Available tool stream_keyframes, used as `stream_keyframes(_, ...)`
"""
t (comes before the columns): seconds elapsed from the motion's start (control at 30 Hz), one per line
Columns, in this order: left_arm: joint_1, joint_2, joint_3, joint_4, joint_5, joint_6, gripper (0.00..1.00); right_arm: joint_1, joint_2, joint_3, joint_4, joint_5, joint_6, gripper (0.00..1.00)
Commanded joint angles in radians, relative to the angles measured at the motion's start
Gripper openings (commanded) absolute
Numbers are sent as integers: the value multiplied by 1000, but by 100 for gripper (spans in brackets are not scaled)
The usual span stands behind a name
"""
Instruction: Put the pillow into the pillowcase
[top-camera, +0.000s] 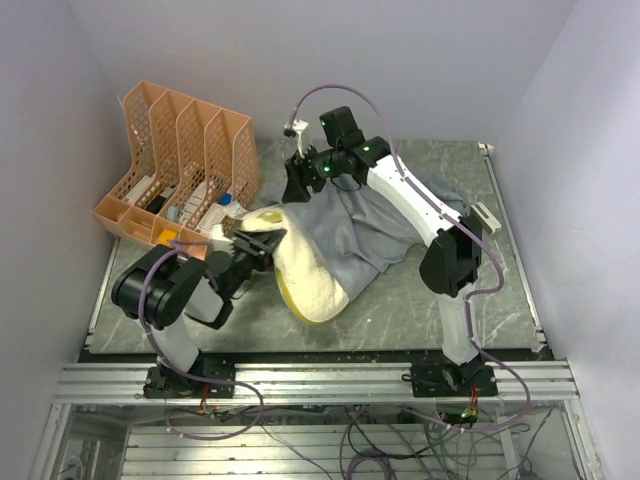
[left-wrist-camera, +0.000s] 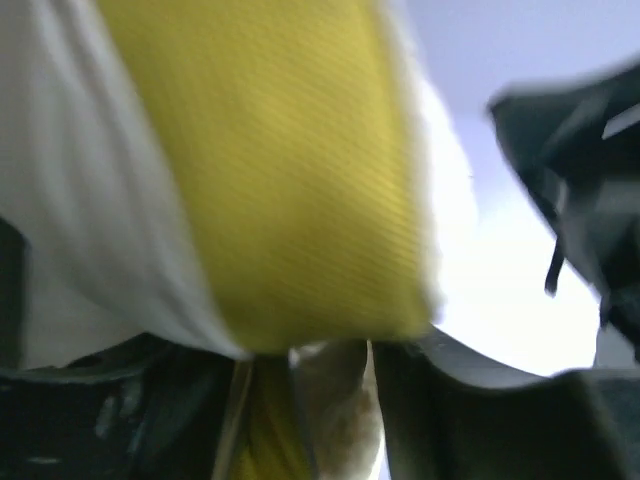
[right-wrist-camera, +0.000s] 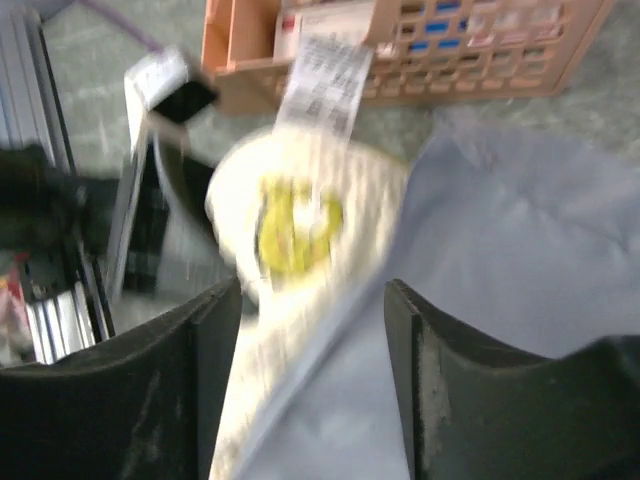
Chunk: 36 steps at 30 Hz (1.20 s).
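Pillow position: the pillow (top-camera: 305, 280) lies centre-left on the table (top-camera: 400, 315). Its right part is inside the pillowcase (top-camera: 385, 225). A cream end is bare and sticks out toward the lower centre of the top view.

Pillowcase position: it is spread from the centre toward the upper right. The mouth edge crosses the pillow on a slant from upper centre to lower centre.

Long axis (judged): it runs from the bare end at centre-left into the sack toward the right, so further insertion goes rightward in the top view.

Left gripper (top-camera: 258, 250): it is at the bare end's left rim. The wrist view is blurred, but the olive-yellow side edge runs down between the dark fingers, and the jaws are open, not clamped on the pillow.

Right gripper (top-camera: 298, 185): it hovers over the far end of the mouth edge, jaws wide with nothing pinched. In its wrist view the pillow corner, with logo (right-wrist-camera: 297, 222) and white tag (right-wrist-camera: 325, 75), sits just ahead of the gap, with blue-grey cloth to the right.

Key relation: the hem lies directly under the right gripper and runs almost lengthwise through its gap. That arm is the nearer one to the hem.

Next move (judged): pinch the hem and draw it left over the bare corner.

Risk: catching pillow and cloth together.

Nearby: the orange file rack (top-camera: 180, 165) stands at upper left, close behind the corner.
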<state>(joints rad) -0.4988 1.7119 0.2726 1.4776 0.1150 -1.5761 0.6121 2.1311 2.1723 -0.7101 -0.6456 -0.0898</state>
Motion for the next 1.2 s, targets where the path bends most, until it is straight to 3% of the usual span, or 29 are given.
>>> stream_keyframes(0.0, 153, -5, -108, 112, 107, 43, 68, -18, -217, -106, -20, -97, -149, 69)
stream_keyframes(0.07, 172, -66, -108, -16, 167, 117, 71, -28, -356, -239, -4, -127, -228, 81)
stream_keyframes(0.2, 175, -278, -71, -474, 197, 314, 75, -29, -618, -576, 60, -118, -360, 97)
stream_keyframes(0.33, 174, -633, 23, -1146, 17, 568, 91, -18, -736, -896, 140, -35, -345, 98)
stream_keyframes(0.4, 174, -792, 68, -1403, -84, 647, 100, 11, -747, -1008, 173, 22, -325, 97)
stream_keyframes(0.47, 175, -942, 76, -1547, -139, 687, 99, 41, -749, -1085, 214, 89, -303, 92)
stream_keyframes(0.53, 175, -1023, 71, -1618, -106, 704, 100, 66, -737, -1123, 242, 142, -276, 86)
stream_keyframes(0.7, 164, -1055, 57, -1626, 155, 652, 91, 98, -684, -1145, 314, 242, -207, 74)
stream_keyframes(0.83, 104, -1143, 93, -1735, 134, 629, 90, 98, -646, -1130, 333, 253, -162, 67)
stream_keyframes(1.0, 9, -1246, 10, -1659, 171, 467, 88, 105, -592, -1122, 328, 251, -154, 51)
stream_keyframes(1.17, -223, -1263, -65, -1543, -27, 357, 92, 104, -597, -1122, 312, 149, -165, 47)
